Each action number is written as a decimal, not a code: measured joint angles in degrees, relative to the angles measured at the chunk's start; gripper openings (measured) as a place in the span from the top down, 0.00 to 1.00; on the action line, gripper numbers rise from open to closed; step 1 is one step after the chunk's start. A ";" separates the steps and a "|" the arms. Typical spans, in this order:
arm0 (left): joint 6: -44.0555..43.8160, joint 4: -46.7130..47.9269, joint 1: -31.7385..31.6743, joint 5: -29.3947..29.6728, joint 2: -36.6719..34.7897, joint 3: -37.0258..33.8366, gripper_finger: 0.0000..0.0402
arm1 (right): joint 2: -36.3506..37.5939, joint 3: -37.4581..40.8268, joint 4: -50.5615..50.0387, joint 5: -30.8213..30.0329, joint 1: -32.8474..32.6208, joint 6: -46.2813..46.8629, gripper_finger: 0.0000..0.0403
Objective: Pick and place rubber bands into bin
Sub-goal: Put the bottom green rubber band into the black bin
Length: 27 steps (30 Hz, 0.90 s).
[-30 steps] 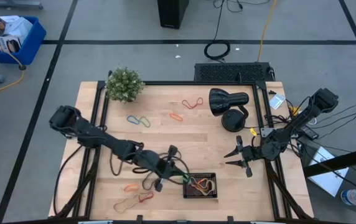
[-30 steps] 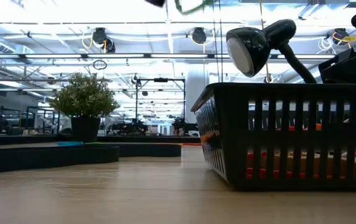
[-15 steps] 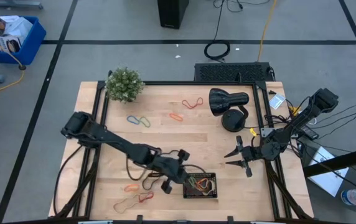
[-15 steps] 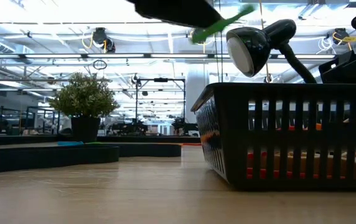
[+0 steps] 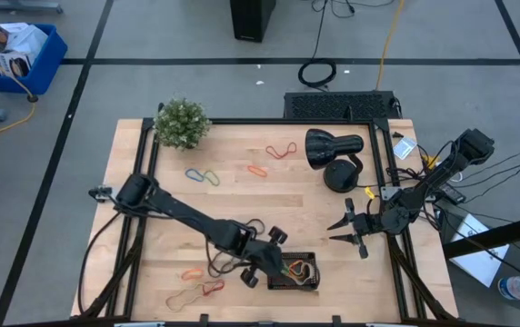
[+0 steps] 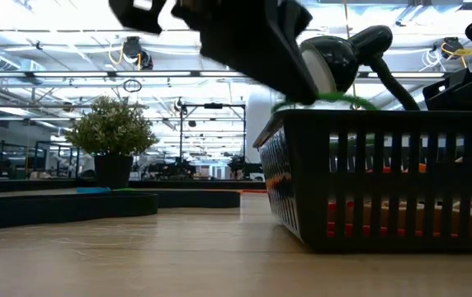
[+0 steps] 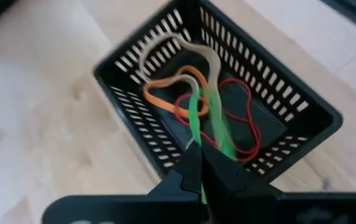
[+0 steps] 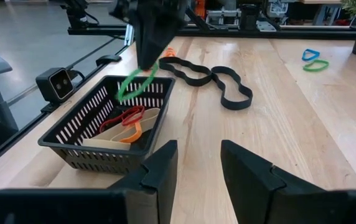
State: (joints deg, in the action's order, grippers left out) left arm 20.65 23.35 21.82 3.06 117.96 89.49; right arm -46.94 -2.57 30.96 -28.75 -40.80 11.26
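The bin point(image 7: 285, 88), a small black slotted tray, stands near the table's front edge point(image 5: 307, 283) and holds orange, red and tan rubber bands point(image 7: 173, 93). My left gripper point(image 7: 201, 159) hangs over the bin's left rim point(image 5: 275, 264), shut on a green rubber band point(image 7: 194, 118). A long black loop point(image 8: 210, 78) lies on the wood beside the bin. More bands lie loose: orange point(image 5: 192, 273), red point(image 5: 213, 289) and tan point(image 5: 180, 298) at the front left, others point(image 5: 202, 175) farther back. My right gripper point(image 8: 198, 157) waits open at the table's right point(image 5: 340, 227). My left gripper pinches one end of the green rubber band point(image 7: 198, 142) between its two shut fingertips. The fingers slant down from the table's left side. The band hangs past the fingertips point(image 8: 133, 86) over the bin's inside, at about rim height point(image 6: 328, 98); whether it touches the bin I cannot tell.
A black desk lamp point(image 5: 333, 150) stands at the back right and a potted plant point(image 5: 181, 123) at the back left corner. Orange point(image 5: 257, 170) and red point(image 5: 281, 150) bands lie mid-table toward the back. Bare wood lies between the bin and my right gripper.
My left gripper has gone toward the table's right and near edges and down, coming over the bin's left rim, and has tipped more steeply downward. It stays shut on the green band, which has come down from above the bin to rim height.
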 joint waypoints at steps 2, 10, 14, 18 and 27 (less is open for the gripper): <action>-0.27 0.17 0.04 -0.01 0.80 0.00 0.99 | 0.00 0.00 0.00 0.00 0.00 0.01 0.71; -1.73 -0.88 0.00 -0.04 1.04 0.00 0.95 | 0.00 0.00 0.00 0.00 -0.01 0.01 0.70; -2.13 -1.39 -0.07 -0.04 1.04 0.00 0.97 | 0.00 0.00 0.00 0.00 -0.02 0.01 0.71; -4.31 -1.38 -0.22 -0.01 1.04 0.00 0.98 | 0.00 0.00 0.00 0.01 0.00 0.03 0.71; -4.27 -1.36 -0.40 0.01 1.04 0.00 0.82 | 0.00 0.00 0.00 0.02 -0.02 0.03 0.70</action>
State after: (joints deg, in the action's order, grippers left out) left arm 16.38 21.99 21.43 3.07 119.00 89.49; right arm -46.94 -2.57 30.96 -28.73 -40.81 11.29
